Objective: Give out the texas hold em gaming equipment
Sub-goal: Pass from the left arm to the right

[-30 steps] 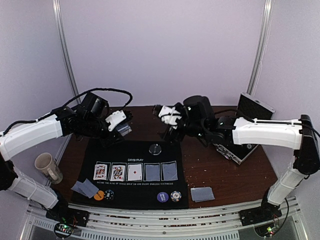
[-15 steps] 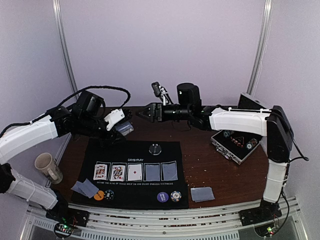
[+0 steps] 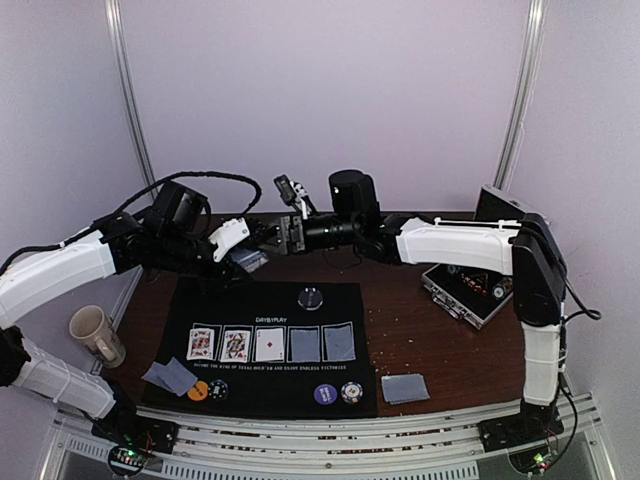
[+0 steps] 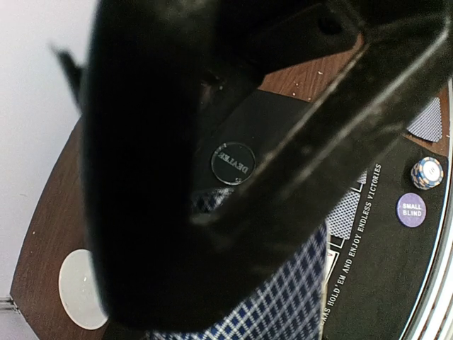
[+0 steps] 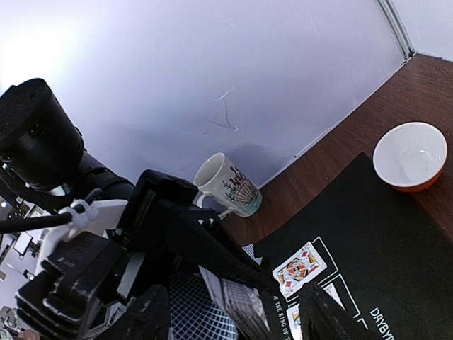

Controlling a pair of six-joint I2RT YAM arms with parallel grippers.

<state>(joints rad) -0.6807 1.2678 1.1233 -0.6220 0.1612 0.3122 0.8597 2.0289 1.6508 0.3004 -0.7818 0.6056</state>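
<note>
the left gripper is clamped on a pack of cards, held above the far left corner of the black mat. in the left wrist view the card backs show a fine blue-and-white check. the right gripper hangs just beside the pack. in its own view its fingers stand apart with the pack's edge between them, and i cannot tell whether they touch it.

five cards lie in a row on the mat. three are face up: two court cards and one with a single red diamond. two are face down, grey-blue. behind the row lies a clear round disc; the left wrist view reads "dealer" on it, upside down.

at the mat's near edge, on the left, an orange chip touches a black-and-white chip. to the right sit a purple chip marked "small blind" and a pale-edged chip. face-down cards lie at the near left corner and off the mat to the right.

the mat is printed "daybyplay", and under the row a line ends "texas hold'em and enjoy endless victories".

a mug stands left of the mat, an open case lies to the right, and a red-and-white bowl shows in the right wrist view.
</note>
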